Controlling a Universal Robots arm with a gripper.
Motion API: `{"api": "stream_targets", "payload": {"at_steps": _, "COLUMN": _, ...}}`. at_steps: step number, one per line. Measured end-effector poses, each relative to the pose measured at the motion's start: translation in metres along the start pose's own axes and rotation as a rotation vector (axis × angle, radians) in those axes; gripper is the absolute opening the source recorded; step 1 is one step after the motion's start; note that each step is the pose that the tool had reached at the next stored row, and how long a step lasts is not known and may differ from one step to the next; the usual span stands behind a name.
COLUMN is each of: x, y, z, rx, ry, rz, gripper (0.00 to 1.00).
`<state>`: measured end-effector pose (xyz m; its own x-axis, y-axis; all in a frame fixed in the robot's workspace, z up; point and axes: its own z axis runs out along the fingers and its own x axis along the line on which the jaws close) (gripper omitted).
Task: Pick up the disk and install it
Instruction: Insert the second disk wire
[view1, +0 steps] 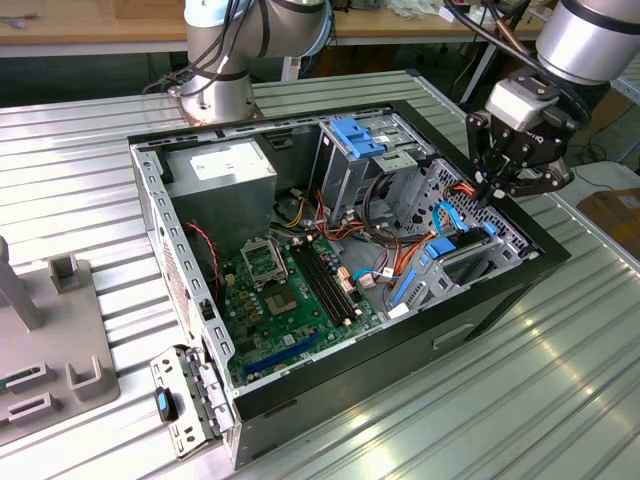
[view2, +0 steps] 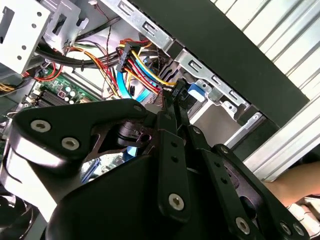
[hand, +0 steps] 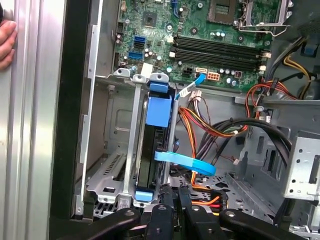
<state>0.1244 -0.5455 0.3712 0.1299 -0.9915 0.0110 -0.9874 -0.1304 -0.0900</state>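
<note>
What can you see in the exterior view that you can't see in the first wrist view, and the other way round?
Exterior view alone: the whole black case on the ribbed table, the grey power supply, the arm's base, and a grey stand at the exterior view's left.

First wrist view alone: a person's fingers at the picture's left edge, and the disk standing on edge in its metal bay.

Both: the green motherboard, the bundled coloured wires and the gripper.
</note>
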Motion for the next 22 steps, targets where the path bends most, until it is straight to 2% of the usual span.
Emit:
{"api": "stream_targets", "payload": {"at_steps": 6, "x": -0.0004, "y": 0.0028, "z": 0.0013, "rx": -0.0007, "ry": 0.0058, "rz": 0.059, "gripper": 0.16}}
{"api": "stream_targets", "payload": {"at_steps": 8, "x": -0.001, "y": 0.0083, "z": 0.0012, "rx": -0.0007, "ry": 0.0062, "rz": 0.066, "gripper": 0.16}}
{"api": "stream_targets", "payload": {"at_steps": 11, "x": 0.0001, "y": 0.009, "z": 0.0024, "rx": -0.0009, "ry": 0.0072, "rz": 0.077, "gripper": 0.16}}
{"api": "stream_targets", "payload": {"at_steps": 14, "x": 0.0044, "y": 0.0105, "z": 0.0042, "rx": -0.001, "ry": 0.0081, "rz": 0.086, "gripper": 0.16}}
{"api": "stream_targets", "payload": {"at_steps": 18, "x": 0.0045, "y": 0.0107, "z": 0.0042, "rx": -0.001, "ry": 0.0082, "rz": 0.086, "gripper": 0.16}}
{"api": "stream_targets", "payload": {"at_steps": 22, "x": 0.0074, "y": 0.0112, "z": 0.0042, "rx": 0.0021, "ry": -0.0252, "rz": 0.089, "gripper": 0.16}}
